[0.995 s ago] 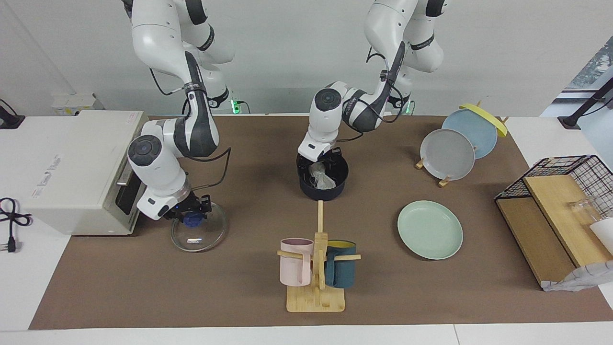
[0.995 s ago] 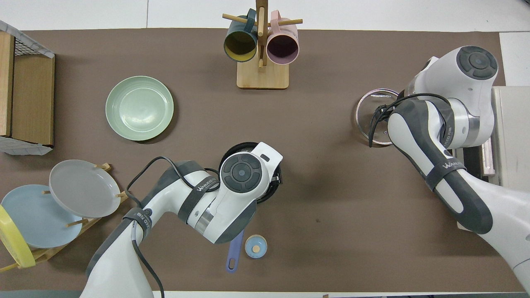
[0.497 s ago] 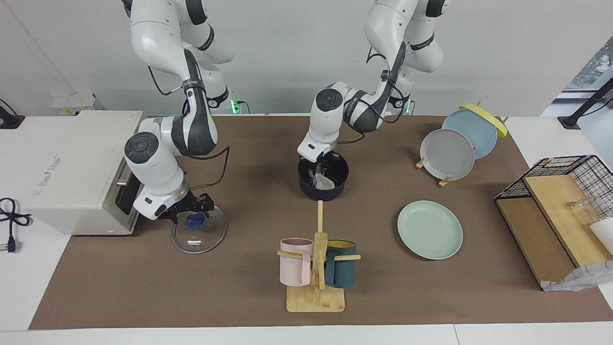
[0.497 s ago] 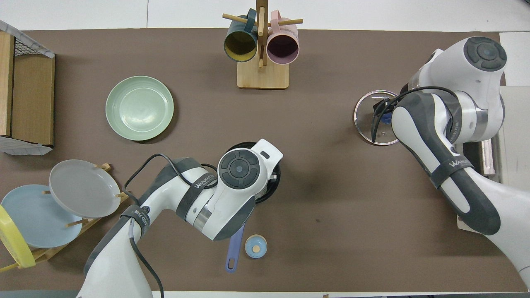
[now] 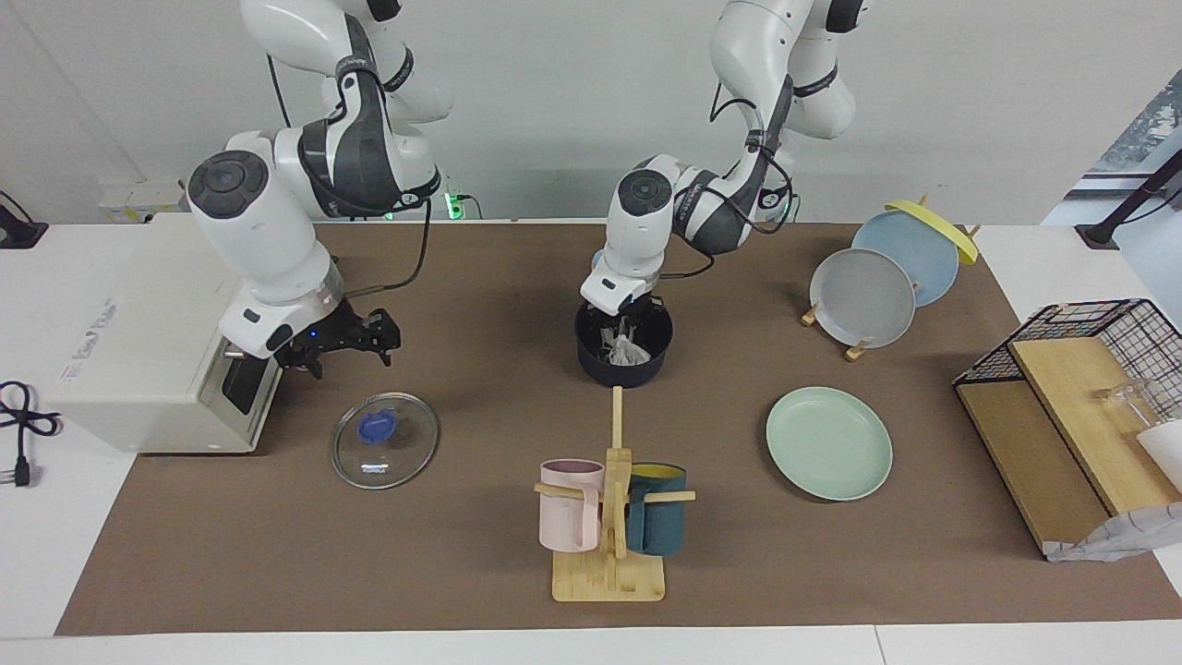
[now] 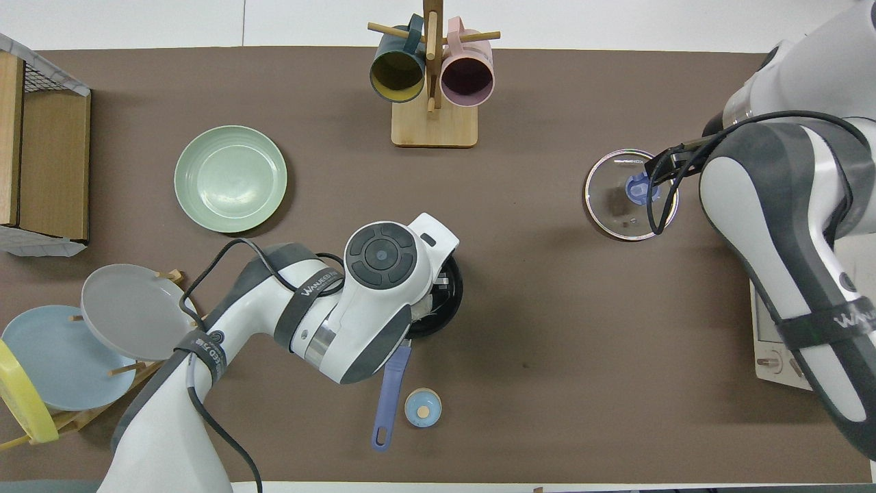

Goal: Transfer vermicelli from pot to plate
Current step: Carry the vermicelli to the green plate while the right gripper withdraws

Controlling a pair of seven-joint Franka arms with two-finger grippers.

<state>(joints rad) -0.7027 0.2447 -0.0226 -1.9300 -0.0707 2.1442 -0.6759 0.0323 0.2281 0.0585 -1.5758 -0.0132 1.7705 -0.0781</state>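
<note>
The pot (image 5: 623,349) stands upright on the brown table mat (image 5: 462,554), mouth up, directly under the left gripper (image 5: 621,334). Its long blue handle (image 6: 389,394) lies flat, its long axis running from the pot body toward the robots' edge of the table, with the hanging hole at that end. The vermicelli (image 5: 629,351) sits inside the pot as a whitish lumpy bundle; whether it has a long axis cannot be told. The left arm comes in from its own end of the table, elbow bent, wrist turned steeply down, the hand reaching into the pot mouth. The left gripper's fingers are closed narrow on the vermicelli, which hangs from the fingertips and lies within the pot walls. The plate (image 5: 829,442) lies flat and bare, well apart from the left gripper, toward the left arm's end of the table and farther from the robots than the pot. The right arm is bent with its wrist raised; the right gripper (image 5: 346,344) hangs spread wide and holds nothing, in the air above the mat. The glass lid (image 5: 385,439) with its blue knob (image 5: 377,426) lies flat below it, clear of its fingers.
</note>
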